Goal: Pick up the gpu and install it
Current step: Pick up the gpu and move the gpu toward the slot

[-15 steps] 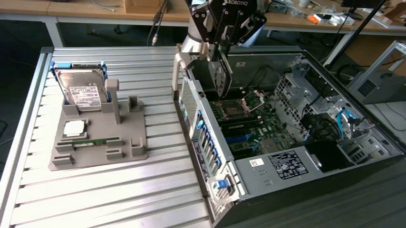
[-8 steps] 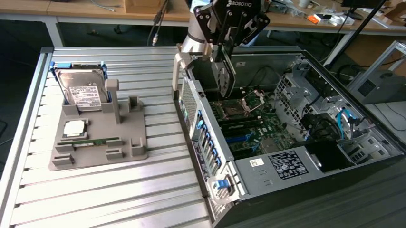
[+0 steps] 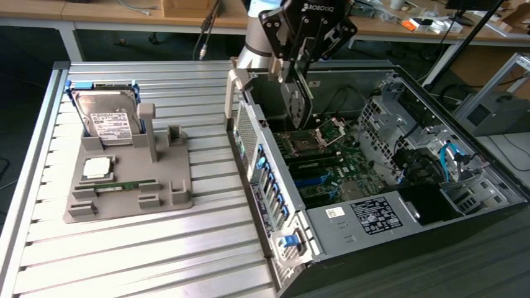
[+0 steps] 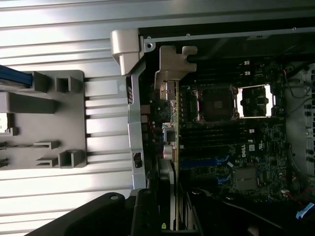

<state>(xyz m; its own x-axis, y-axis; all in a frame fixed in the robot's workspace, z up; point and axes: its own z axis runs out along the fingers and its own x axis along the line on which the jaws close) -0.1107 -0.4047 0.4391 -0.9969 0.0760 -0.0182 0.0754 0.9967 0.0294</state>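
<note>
The gpu [image 3: 297, 104] hangs upright in my gripper [image 3: 300, 69], clamped between my fingers by its upper edge. Its dark board points down into the open computer case [image 3: 273, 205]. It sits above the case's interior, close to the case's rear wall, and its lower edge is over the motherboard [image 3: 331, 171], near the bare processor socket [image 3: 300, 144]. I cannot tell whether the card touches the board or a slot.

From my wrist camera I see the gpu [image 4: 167, 93] edge-on. Its silver end bracket runs just inside the case's rear frame [image 4: 134, 123], and my dark fingers [image 4: 147, 214] close on either side of it. The processor socket [image 4: 216, 104] lies beside the card, deeper inside the case.

Outside the case, on the exterior view's left, a grey parts holder [image 3: 170, 192] rests on the slatted metal table [image 3: 166, 254]. A hard drive [image 3: 112, 121] stands upright in the holder, on the side away from the case, well apart from my gripper.
</note>
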